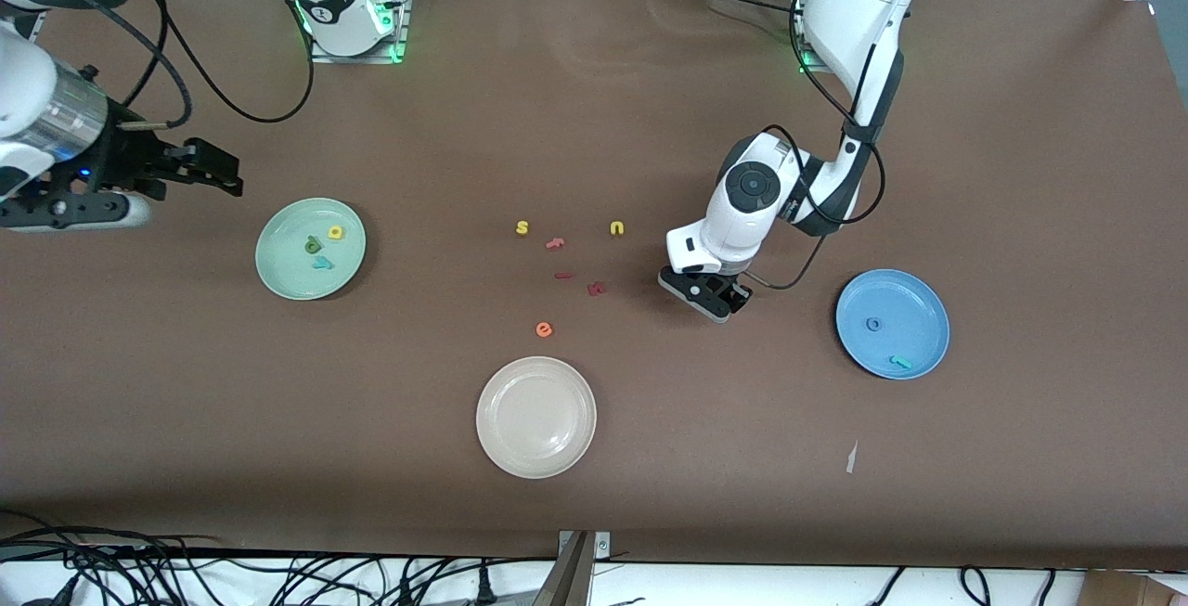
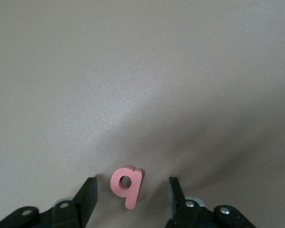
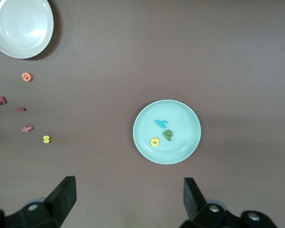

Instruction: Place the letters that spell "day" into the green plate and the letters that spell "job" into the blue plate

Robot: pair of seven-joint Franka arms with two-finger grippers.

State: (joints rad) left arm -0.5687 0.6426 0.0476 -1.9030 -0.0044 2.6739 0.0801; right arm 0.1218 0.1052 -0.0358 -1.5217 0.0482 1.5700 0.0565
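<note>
Left gripper (image 2: 131, 192): low at the table (image 1: 594, 105), jaws part-open astride the salmon "b" (image 2: 127, 184), no contact visible. Risk: thin foam letter may tip or skid out.
Right gripper (image 3: 128, 197): waiting, jaws wide, beside green plate (image 1: 278, 277).
Blue plate (image 1: 928, 304): "o" (image 1: 873, 324), "j" (image 1: 900, 363).
Surface: brown cloth, slightly creased.

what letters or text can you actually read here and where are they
"s", yellow letter, on the table
"u", yellow letter, on the table
"e", orange letter, on the table
"b", salmon letter, on the table between the left gripper fingers
Other letters: too small to read.
</note>
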